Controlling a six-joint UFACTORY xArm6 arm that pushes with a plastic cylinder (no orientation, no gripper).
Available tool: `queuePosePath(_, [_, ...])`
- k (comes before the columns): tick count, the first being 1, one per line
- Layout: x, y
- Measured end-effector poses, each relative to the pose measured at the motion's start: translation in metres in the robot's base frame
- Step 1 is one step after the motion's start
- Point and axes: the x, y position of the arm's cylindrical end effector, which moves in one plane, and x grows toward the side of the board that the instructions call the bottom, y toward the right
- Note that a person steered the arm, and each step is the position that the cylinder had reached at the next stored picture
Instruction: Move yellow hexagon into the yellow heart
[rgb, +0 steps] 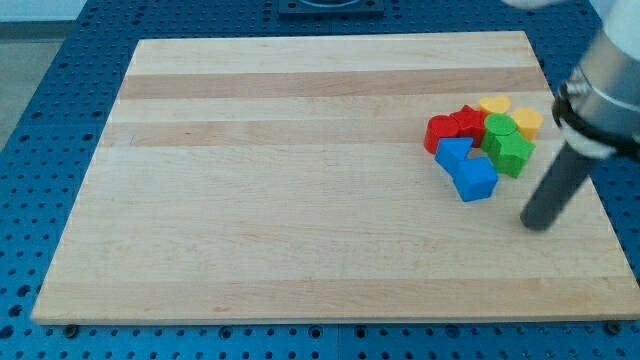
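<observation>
1. Camera view shows my tip (538, 224) resting on the wooden board (300, 180) near its right edge, in front of the cluster of blocks and clear of them all.
2. I have no jaws to release or clench: the arm ends in a plain rod, so nothing is grasped.
3. Task's thing, the yellow hexagon (527, 122), sits at the far right of the cluster, up and slightly left from my tip, with bare board between.
4. Its target, the yellow heart (494, 104), lies just left of the hexagon and a little farther back; they look nearly touching, though I cannot tell whether a gap remains.
5. So the push should likely run leftward and slightly away, which means my tip needs first to come round to the hexagon's right side.
6. Two green blocks (508, 145) press against the hexagon's near-left side; red blocks (452, 128) and blue blocks (468, 170) lie farther left.
7. Being a hexagon, it has no clear long axis and points no particular way.
</observation>
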Motion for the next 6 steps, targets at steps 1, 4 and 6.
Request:
queuePosePath(1, [-0.032, 0.000])
queuePosePath(4, [-0.070, 0.039])
queuePosePath(6, [-0.107, 0.039])
